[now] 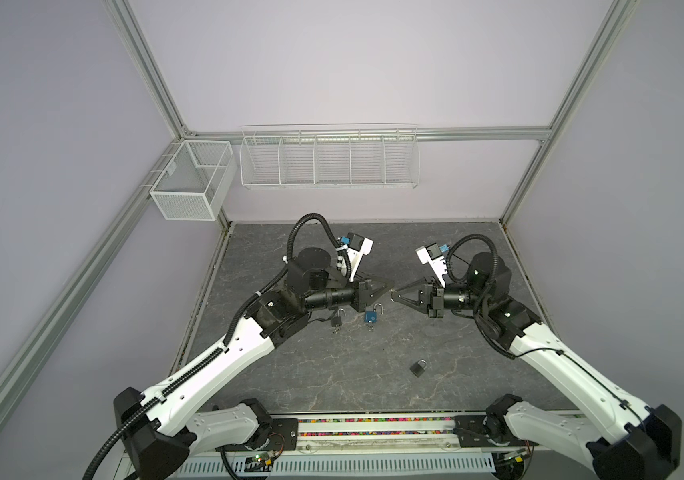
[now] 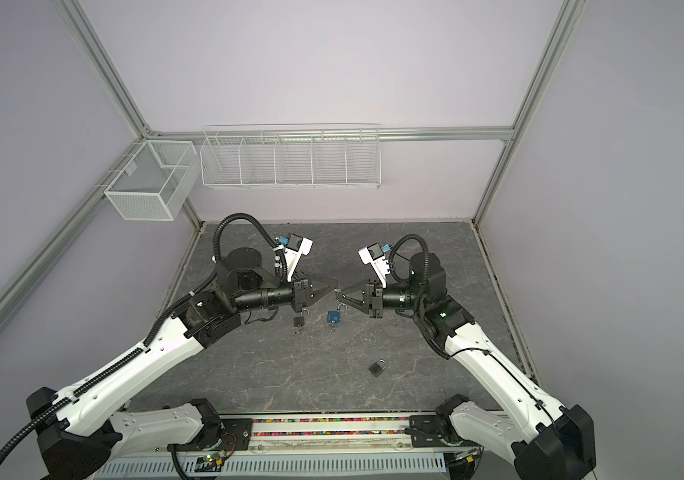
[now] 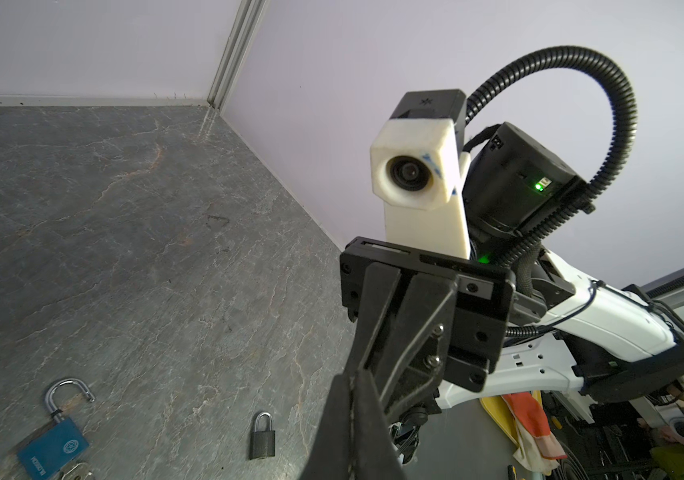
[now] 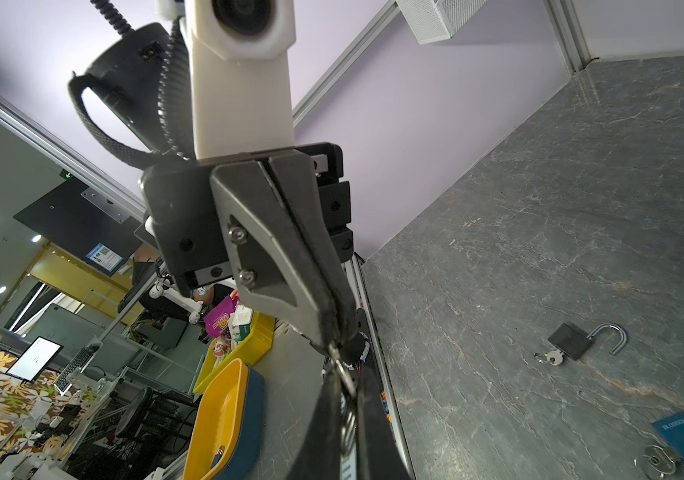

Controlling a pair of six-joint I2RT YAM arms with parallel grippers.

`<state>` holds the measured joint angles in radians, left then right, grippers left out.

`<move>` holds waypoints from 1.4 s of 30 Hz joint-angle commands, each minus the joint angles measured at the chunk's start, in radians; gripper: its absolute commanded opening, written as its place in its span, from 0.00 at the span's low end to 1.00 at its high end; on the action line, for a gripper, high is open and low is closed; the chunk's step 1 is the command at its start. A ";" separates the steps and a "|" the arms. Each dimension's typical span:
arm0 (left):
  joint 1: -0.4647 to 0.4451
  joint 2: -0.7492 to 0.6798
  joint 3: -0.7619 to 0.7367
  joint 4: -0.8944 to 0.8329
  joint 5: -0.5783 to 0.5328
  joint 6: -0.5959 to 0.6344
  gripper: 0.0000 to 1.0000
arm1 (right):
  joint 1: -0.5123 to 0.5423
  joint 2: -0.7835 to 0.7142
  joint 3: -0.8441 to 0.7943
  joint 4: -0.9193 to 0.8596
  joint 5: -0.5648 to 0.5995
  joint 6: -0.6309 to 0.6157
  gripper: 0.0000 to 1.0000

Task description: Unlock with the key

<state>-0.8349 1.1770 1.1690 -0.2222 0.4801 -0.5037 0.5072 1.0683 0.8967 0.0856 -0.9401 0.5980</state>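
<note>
Centrally, above the middle of the grey stone-look surface [image 1: 332, 386]: left gripper [image 1: 390, 285] and right gripper [image 2: 337, 295], tip to tip, both raised off it. Between the tips, a small metal key [image 4: 335, 352] with its ring.

For the left gripper: pinched right down on the key, no gap at the tips in the right wrist view. For the right gripper: drawn in narrow as well, fingers [image 4: 323, 419] on either side of the ring, so clamps the same key from the opposite end. In both top views, too small to tell blade from bow.

Under the left gripper's wrist, on the surface a little left of the middle: a dark padlock [image 1: 336, 319], shackle swung open, an inserted key [image 4: 553, 357] at its base. Just beside it, toward the right edge: a blue padlock [image 1: 371, 316], shackle open too, a key bunch [image 4: 658, 461] at its base. Well apart from those, nearer the near edge and right of the middle: a closed padlock [image 1: 418, 368], dark, flat on the surface, touching nothing.

On the far wall, above the far edge: a white wire rack [image 1: 329, 158]. By the far left corner: a white mesh basket [image 1: 190, 195].
</note>
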 commanded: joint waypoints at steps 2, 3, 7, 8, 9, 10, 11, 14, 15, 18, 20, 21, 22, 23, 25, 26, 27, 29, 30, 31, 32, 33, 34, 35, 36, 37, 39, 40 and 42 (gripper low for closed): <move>0.003 0.012 0.041 0.015 0.007 0.035 0.10 | -0.017 -0.047 0.002 -0.057 0.023 0.003 0.06; 0.005 0.015 0.045 0.015 0.007 0.035 0.25 | -0.021 -0.055 0.006 -0.093 0.036 -0.004 0.06; 0.008 -0.006 0.021 0.026 -0.081 0.007 0.56 | -0.078 -0.111 0.002 -0.256 0.063 -0.013 0.06; 0.007 -0.013 0.001 0.029 -0.125 -0.017 0.57 | -0.103 -0.135 0.008 -0.340 0.088 -0.021 0.06; 0.004 -0.018 -0.027 0.047 -0.152 -0.052 0.58 | -0.128 -0.155 0.010 -0.405 0.111 -0.025 0.06; -0.010 -0.020 -0.057 0.066 -0.182 -0.084 0.60 | -0.158 -0.182 0.014 -0.498 0.160 -0.033 0.06; -0.044 -0.013 -0.066 0.038 -0.237 -0.084 0.61 | -0.193 -0.207 0.015 -0.587 0.205 -0.042 0.06; -0.143 0.059 -0.044 -0.129 -0.385 -0.056 0.61 | -0.286 -0.252 -0.002 -0.800 0.306 -0.061 0.06; -0.165 0.086 -0.042 -0.164 -0.394 -0.060 0.61 | -0.295 -0.263 -0.009 -0.854 0.330 -0.069 0.06; -0.260 0.173 -0.037 -0.234 -0.454 -0.044 0.61 | -0.378 -0.314 -0.040 -0.987 0.442 -0.073 0.06; -0.323 0.259 -0.015 -0.268 -0.486 -0.014 0.62 | -0.420 -0.338 -0.057 -1.034 0.490 -0.069 0.06; -0.341 0.300 0.003 -0.279 -0.479 -0.006 0.62 | -0.441 -0.347 -0.071 -1.037 0.502 -0.062 0.06; -0.363 0.352 0.021 -0.285 -0.473 0.013 0.62 | -0.465 -0.356 -0.093 -1.035 0.488 -0.057 0.06; -0.388 0.399 0.040 -0.288 -0.483 0.034 0.63 | -0.490 -0.361 -0.114 -1.025 0.467 -0.050 0.06; -0.427 0.485 0.086 -0.301 -0.471 0.078 0.64 | -0.529 -0.359 -0.141 -1.025 0.445 -0.049 0.06; -0.436 0.531 0.125 -0.339 -0.458 0.098 0.65 | -0.548 -0.360 -0.149 -1.028 0.437 -0.055 0.06; -0.443 0.577 0.165 -0.378 -0.461 0.105 0.66 | -0.568 -0.364 -0.156 -1.029 0.432 -0.058 0.06; -0.455 0.646 0.212 -0.398 -0.463 0.130 0.68 | -0.593 -0.372 -0.170 -1.022 0.426 -0.066 0.06; -0.463 0.678 0.234 -0.396 -0.456 0.137 0.68 | -0.605 -0.373 -0.175 -1.019 0.420 -0.071 0.06; -0.468 0.700 0.251 -0.392 -0.450 0.144 0.69 | -0.613 -0.370 -0.179 -1.017 0.411 -0.076 0.06; -0.474 0.731 0.273 -0.400 -0.462 0.148 0.69 | -0.622 -0.367 -0.183 -1.016 0.402 -0.083 0.06; -0.480 0.764 0.302 -0.429 -0.483 0.152 0.70 | -0.631 -0.363 -0.185 -1.021 0.397 -0.089 0.06; -0.483 0.788 0.322 -0.450 -0.507 0.155 0.69 | -0.638 -0.364 -0.185 -1.024 0.393 -0.098 0.06; -0.488 0.812 0.338 -0.468 -0.534 0.154 0.70 | -0.646 -0.366 -0.186 -1.029 0.392 -0.106 0.06; -0.490 0.836 0.352 -0.483 -0.541 0.156 0.70 | -0.655 -0.371 -0.187 -1.030 0.391 -0.112 0.06; -0.491 0.853 0.365 -0.493 -0.541 0.154 0.70 | -0.662 -0.371 -0.189 -1.031 0.388 -0.117 0.06; -0.499 0.888 0.392 -0.516 -0.563 0.151 0.69 | -0.677 -0.362 -0.196 -1.032 0.376 -0.128 0.06; -0.503 0.902 0.400 -0.524 -0.576 0.152 0.69 | -0.682 -0.358 -0.198 -1.032 0.372 -0.131 0.06; -0.504 0.926 0.412 -0.533 -0.591 0.149 0.68 | -0.692 -0.353 -0.206 -1.029 0.361 -0.137 0.06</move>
<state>-1.3300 2.0716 1.5471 -0.6823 -0.0559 -0.3779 -0.1711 0.7109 0.7120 -0.9287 -0.5468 0.4965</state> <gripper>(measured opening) 0.683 0.072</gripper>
